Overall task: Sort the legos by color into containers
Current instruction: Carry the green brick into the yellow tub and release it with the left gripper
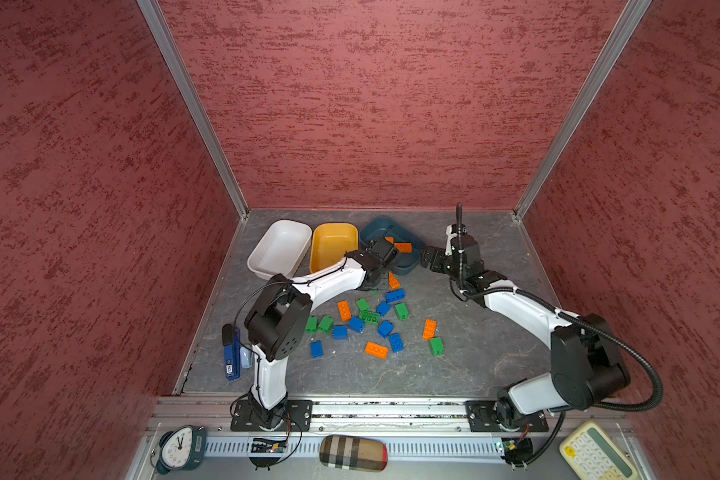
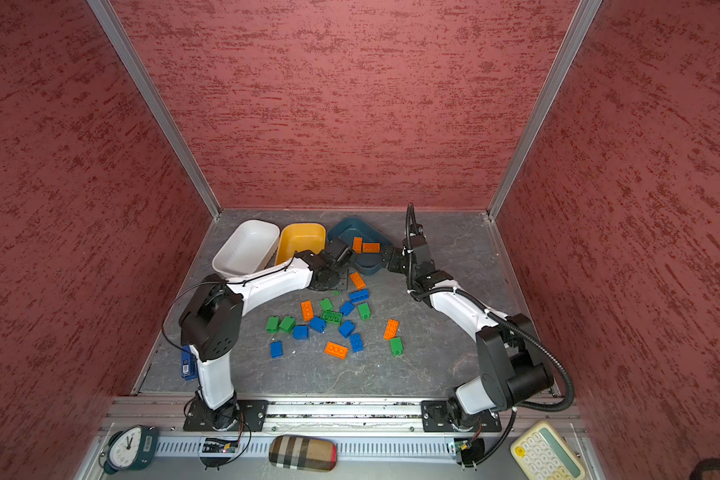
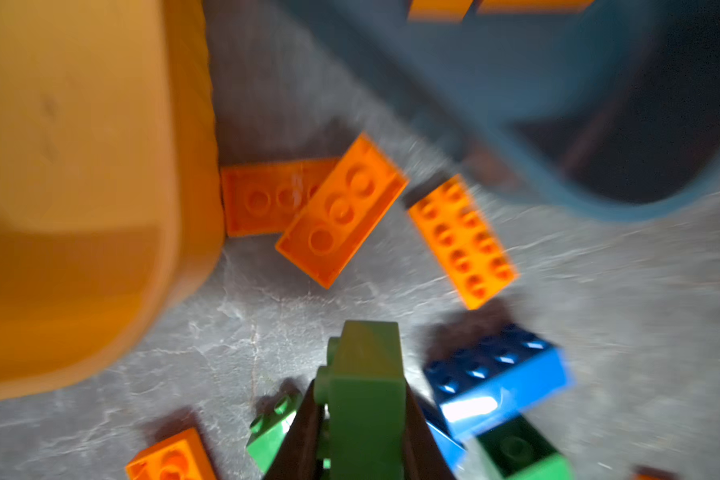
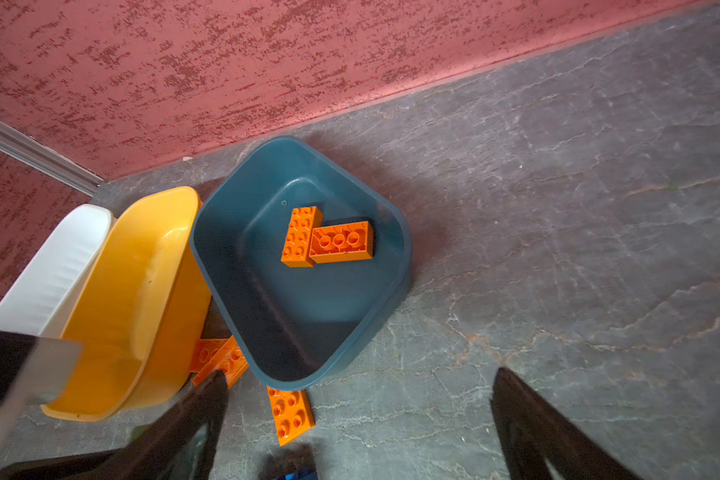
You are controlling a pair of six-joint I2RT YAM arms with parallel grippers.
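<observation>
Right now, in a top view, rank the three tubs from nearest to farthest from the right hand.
1. Dark blue tub, just beside the right hand.
2. Yellow tub, middle of the row.
3. White tub, far left.

Grey marbled tabletop (image 1: 474,365). Mid-frame, in a row from left to right: white tub (image 1: 283,245), yellow tub (image 1: 333,245), teal tub (image 1: 373,232). Just below: scattered blue, green and orange bricks (image 1: 371,318). Lower left, at the table's edge: blue stapler (image 1: 231,357).
</observation>
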